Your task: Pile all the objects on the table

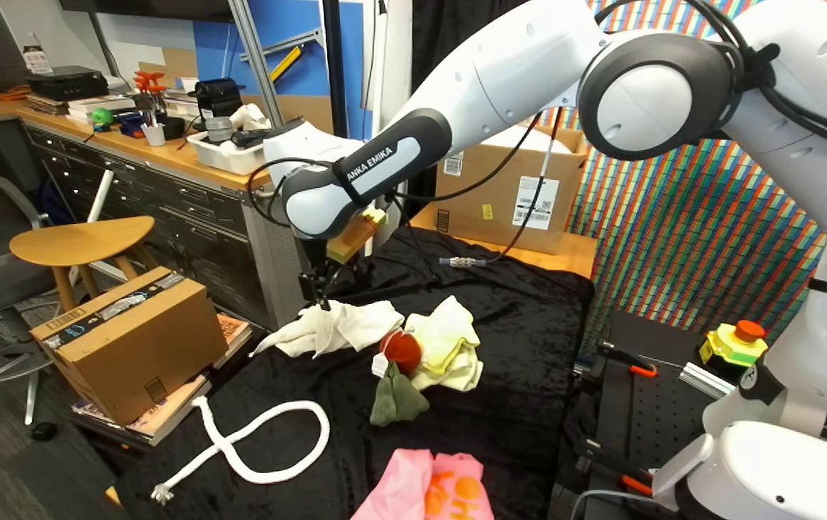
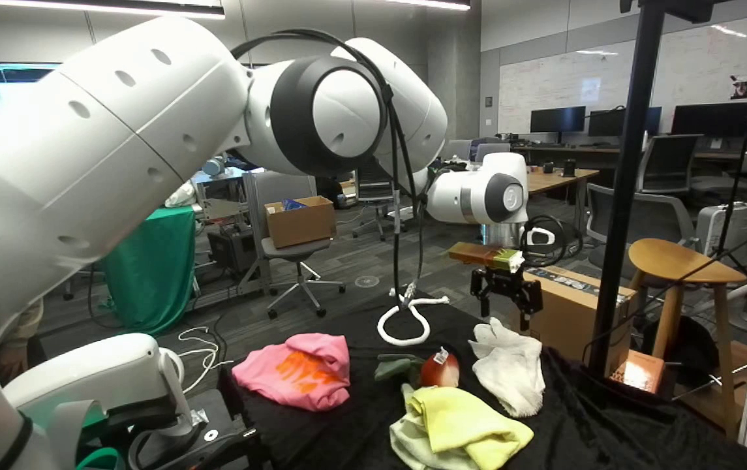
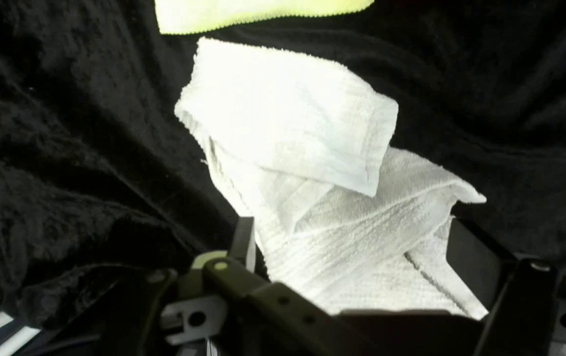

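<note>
Wide apart, the fingers hang over the white cloth near one edge of the table; the pink cloth lies near another.

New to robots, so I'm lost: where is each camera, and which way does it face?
In an exterior view: beside the arm, facing across the table toward a whiteboard; arm and tool show.
In an exterior view: raised beside the table, angled down, workbench beyond; arm and tool show too.
Wrist view: at the arm's end, facing down at the white cloth; only part of the tool shows.
Shared: the pink cloth shows in both exterior views, from roughly opposite sides.
</note>
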Available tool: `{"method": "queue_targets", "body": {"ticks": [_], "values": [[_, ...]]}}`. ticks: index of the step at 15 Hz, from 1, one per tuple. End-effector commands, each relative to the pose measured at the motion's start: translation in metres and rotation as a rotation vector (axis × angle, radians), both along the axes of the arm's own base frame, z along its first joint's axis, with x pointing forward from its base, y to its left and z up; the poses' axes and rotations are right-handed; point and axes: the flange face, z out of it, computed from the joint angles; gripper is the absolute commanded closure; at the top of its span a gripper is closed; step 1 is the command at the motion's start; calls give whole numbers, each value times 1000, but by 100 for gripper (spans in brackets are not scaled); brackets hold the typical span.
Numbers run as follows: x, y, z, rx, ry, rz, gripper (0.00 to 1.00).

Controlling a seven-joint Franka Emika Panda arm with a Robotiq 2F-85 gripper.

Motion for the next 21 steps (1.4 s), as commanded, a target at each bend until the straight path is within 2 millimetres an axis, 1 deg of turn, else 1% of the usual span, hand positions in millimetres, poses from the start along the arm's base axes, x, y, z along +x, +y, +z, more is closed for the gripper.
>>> {"method": "queue_targets", "body": {"ticks": [1,4,5,6,7,10,13,16,21], "values": [[26,-2,29,5,-97,22,0],[37,-6,52,-3,-170,54,0],[23,4,30,-1,-181,78,0],[20,7,26,4,-198,103,0],[16,9,15,4,-207,126,0],[-6,22,-30,-2,-196,192,0],[-28,30,-60,0,-182,213,0],[-41,33,-72,1,-176,216,0],[-48,22,-80,-24,-181,210,0]]}}
